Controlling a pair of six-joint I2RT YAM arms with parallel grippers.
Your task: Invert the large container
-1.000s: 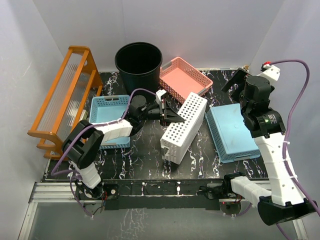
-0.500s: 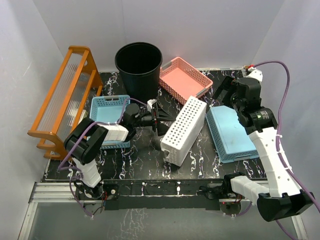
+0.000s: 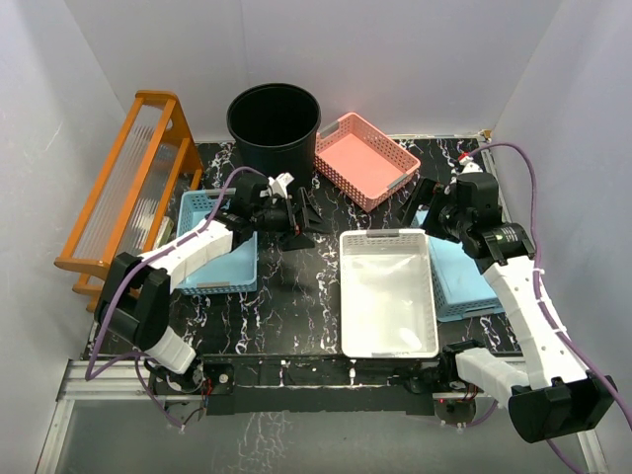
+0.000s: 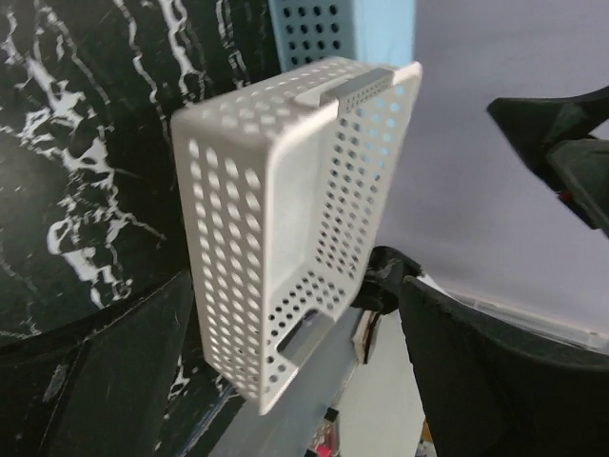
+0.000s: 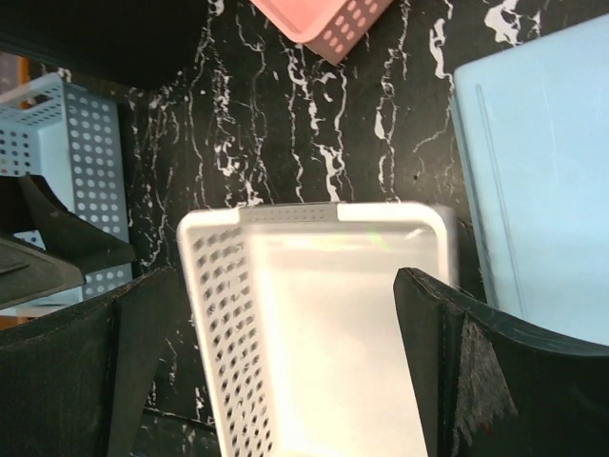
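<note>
Far left: orange wooden rack (image 3: 128, 188) leaning at the table edge. Next to it a light-blue lattice basket (image 3: 212, 247), open side up, with the left arm reaching over it. A black bin (image 3: 274, 123) stands upright at the back of the black marbled table (image 3: 296, 306), mouth up, between the rack and the pink basket (image 3: 367, 160), just beside the pink one; nothing grips it. The left gripper (image 3: 304, 219) hangs in front of the bin's base and apart from it. Its jaws are spread wide and empty; in the left wrist view the dark fingers (image 4: 105, 381) sit at either side, with the white basket between them in the distance. That white lattice basket (image 3: 387, 291), the large container, lies flat at front centre, open side up. The right gripper (image 3: 419, 200) hovers above the white basket's far end, jaws spread wide and holding nothing; in the right wrist view its fingers (image 5: 67, 381) frame the basket rim below. Far right: a second light-blue tray (image 3: 464, 281), smooth side up, lies hard against the white basket; can't tell if they touch.
</note>
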